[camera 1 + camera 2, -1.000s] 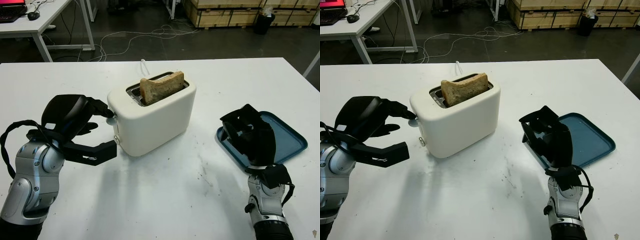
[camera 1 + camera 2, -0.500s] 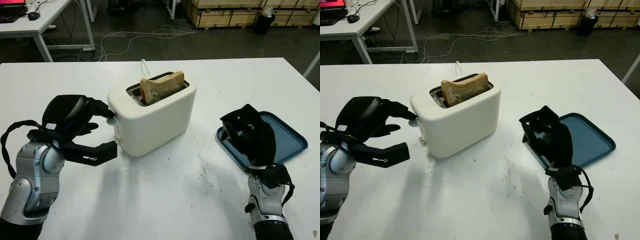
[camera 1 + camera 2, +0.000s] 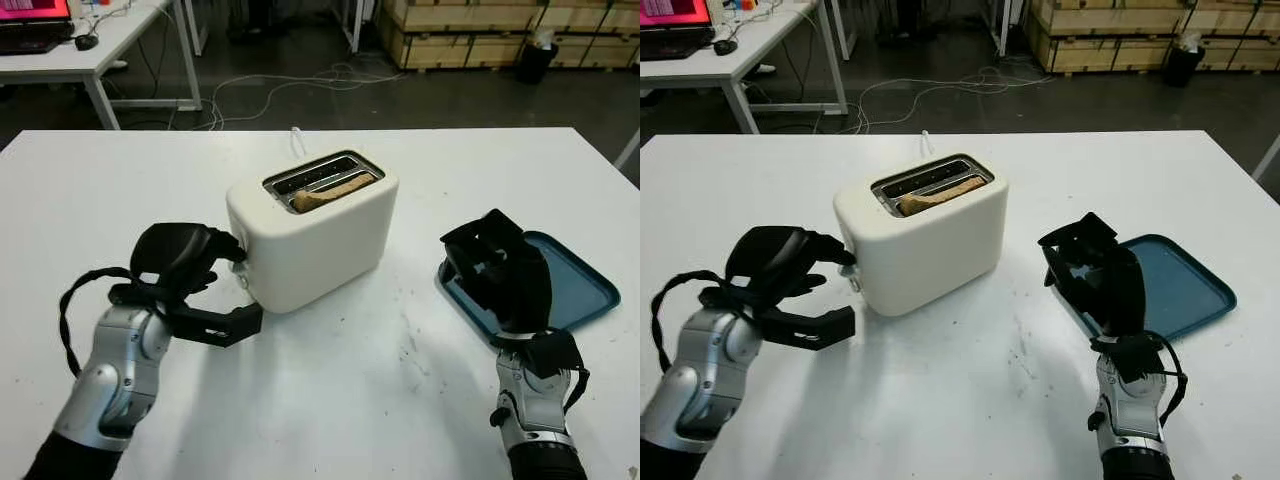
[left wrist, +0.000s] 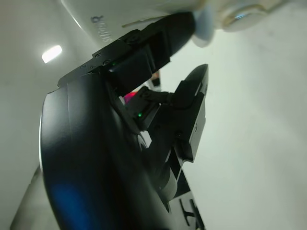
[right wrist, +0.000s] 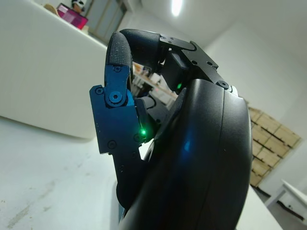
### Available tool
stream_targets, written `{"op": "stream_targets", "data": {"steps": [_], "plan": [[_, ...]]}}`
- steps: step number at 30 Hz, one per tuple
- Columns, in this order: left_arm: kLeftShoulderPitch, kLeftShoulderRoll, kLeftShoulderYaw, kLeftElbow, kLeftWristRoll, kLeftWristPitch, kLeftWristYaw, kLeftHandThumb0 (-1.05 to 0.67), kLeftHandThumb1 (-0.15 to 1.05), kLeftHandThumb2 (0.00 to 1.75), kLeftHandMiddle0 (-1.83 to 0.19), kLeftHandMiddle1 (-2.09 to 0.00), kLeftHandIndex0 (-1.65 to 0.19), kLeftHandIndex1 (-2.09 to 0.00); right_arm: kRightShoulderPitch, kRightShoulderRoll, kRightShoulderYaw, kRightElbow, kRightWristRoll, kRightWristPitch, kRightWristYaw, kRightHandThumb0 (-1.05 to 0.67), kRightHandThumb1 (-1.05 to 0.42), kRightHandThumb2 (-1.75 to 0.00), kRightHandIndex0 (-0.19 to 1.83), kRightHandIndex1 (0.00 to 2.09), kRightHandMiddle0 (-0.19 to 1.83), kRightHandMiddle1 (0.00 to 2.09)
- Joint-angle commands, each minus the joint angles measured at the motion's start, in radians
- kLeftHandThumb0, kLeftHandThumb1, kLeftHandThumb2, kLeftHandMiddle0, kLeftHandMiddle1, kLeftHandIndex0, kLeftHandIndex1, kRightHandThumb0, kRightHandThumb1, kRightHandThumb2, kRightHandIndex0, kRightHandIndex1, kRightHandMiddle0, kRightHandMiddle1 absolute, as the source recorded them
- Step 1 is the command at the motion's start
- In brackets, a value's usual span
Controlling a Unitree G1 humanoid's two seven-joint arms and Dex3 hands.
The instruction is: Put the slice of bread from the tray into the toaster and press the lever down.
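White toaster (image 3: 320, 235) lever (image 3: 240, 258) is pressed by curled left hand (image 3: 185, 262) fingers; straight-down pressure should be kept. Right hand (image 3: 505, 275), curled, empty, near tray (image 3: 580, 280).

Bread (image 3: 333, 189) mostly sunk in toaster (image 3: 318, 232) slot, I see top edge only. Lever hidden behind left hand (image 3: 185, 262) fingertips. Right hand (image 3: 505, 275) covers tray (image 3: 578, 288) near corner.

Toaster (image 3: 318, 235): smooth cream plastic, satin sheen; slot rim bright metal. Bread (image 3: 335, 191): rough, porous crust. Tray (image 3: 575, 285): smooth blue plastic. Table (image 3: 330, 400): matt white, scuffed with dark marks. Hands' shells: glossy black plastic.
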Motion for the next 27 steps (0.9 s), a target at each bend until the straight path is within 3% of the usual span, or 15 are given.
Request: {"op": "stream_targets", "data": {"steps": [1, 3, 6, 13, 18, 23, 27], "plan": [[0.060, -0.085, -0.165, 0.223, -0.021, -0.035, -0.058, 0.18, 0.91, 0.00, -0.90, -1.34, -1.21, -0.06, 0.007, -0.006, -0.007, -0.022, 0.030, 0.013, 0.011, -0.37, -0.92, -0.30, 0.95, 1.75, 0.62, 1.75], [0.055, -0.095, -0.158, 0.258, -0.027, -0.021, -0.030, 0.17, 0.92, 0.02, -0.86, -1.41, -1.21, -0.05, 0.005, -0.009, -0.009, -0.020, 0.024, 0.010, 0.009, -0.37, -0.92, -0.30, 0.95, 1.75, 0.62, 1.75], [0.044, -0.091, -0.151, 0.286, -0.026, -0.022, 0.009, 0.17, 0.91, 0.03, -0.86, -1.29, -1.15, -0.02, 0.001, -0.011, -0.012, -0.012, 0.025, 0.007, 0.013, -0.37, -0.92, -0.31, 0.94, 1.75, 0.62, 1.75], [0.028, -0.080, -0.123, 0.312, -0.062, -0.034, 0.040, 0.20, 0.92, 0.03, -0.84, -1.26, -1.07, 0.00, -0.002, -0.011, -0.013, -0.009, 0.048, 0.011, 0.027, -0.36, -0.92, -0.30, 0.95, 1.75, 0.63, 1.75], [0.029, -0.091, -0.122, 0.283, -0.076, 0.012, 0.028, 0.19, 0.92, 0.07, -0.87, -1.05, -1.02, 0.00, 0.002, -0.015, -0.016, -0.013, 0.061, 0.010, 0.044, -0.36, -0.92, -0.31, 0.95, 1.75, 0.63, 1.75], [0.068, -0.167, -0.142, 0.323, -0.125, 0.042, 0.063, 0.18, 0.92, 0.14, -0.79, -1.05, -1.05, -0.02, 0.014, -0.018, -0.022, -0.019, 0.054, 0.006, 0.047, -0.36, -0.92, -0.31, 0.95, 1.75, 0.62, 1.75], [0.085, -0.229, -0.175, 0.425, -0.153, 0.056, 0.073, 0.17, 0.92, 0.22, -0.69, -0.79, -0.97, -0.01, 0.016, -0.022, -0.024, -0.018, 0.066, 0.009, 0.059, -0.36, -0.92, -0.31, 0.96, 1.75, 0.63, 1.75]]}}
